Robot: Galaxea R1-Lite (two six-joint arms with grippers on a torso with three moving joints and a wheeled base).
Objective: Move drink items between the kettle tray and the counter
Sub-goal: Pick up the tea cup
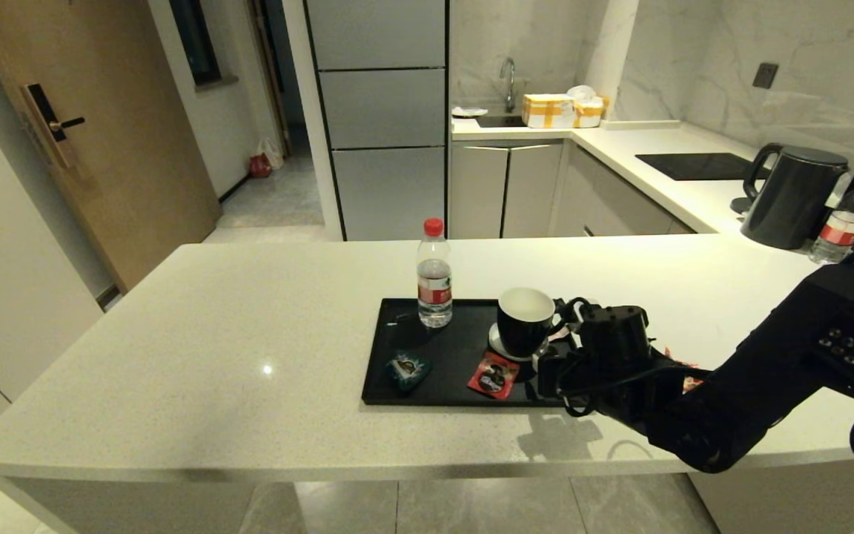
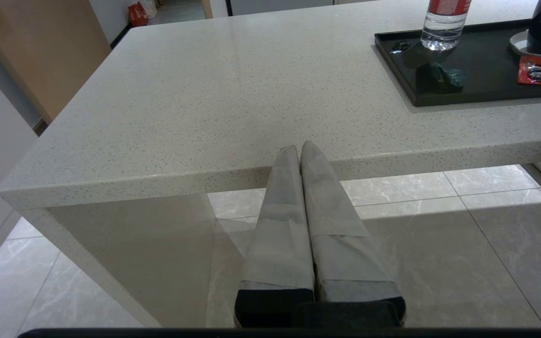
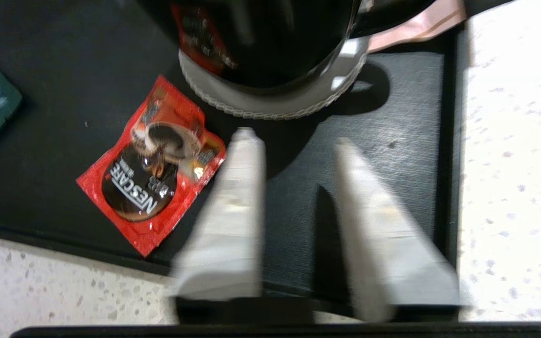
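Right gripper (image 3: pixel 296 141) above black tray (image 1: pixel 386 386), fingers apart, empty, beside black mug (image 1: pixel 524 320) on white coaster (image 3: pixel 270 103). Red Nescafe sachet (image 1: pixel 493 375) flat on tray near front rim. Left gripper (image 2: pixel 301 150) parked below counter (image 1: pixel 234 356) edge, fingers pressed together.

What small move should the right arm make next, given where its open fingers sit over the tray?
Probably a short shift toward the red sachet, then down. The right gripper is open and empty over bare tray, the sachet lying flat just beside one fingertip and the black mug on its coaster just beyond. The mug is equally near, so this is a guess. The left gripper is parked, shut, below the counter edge.
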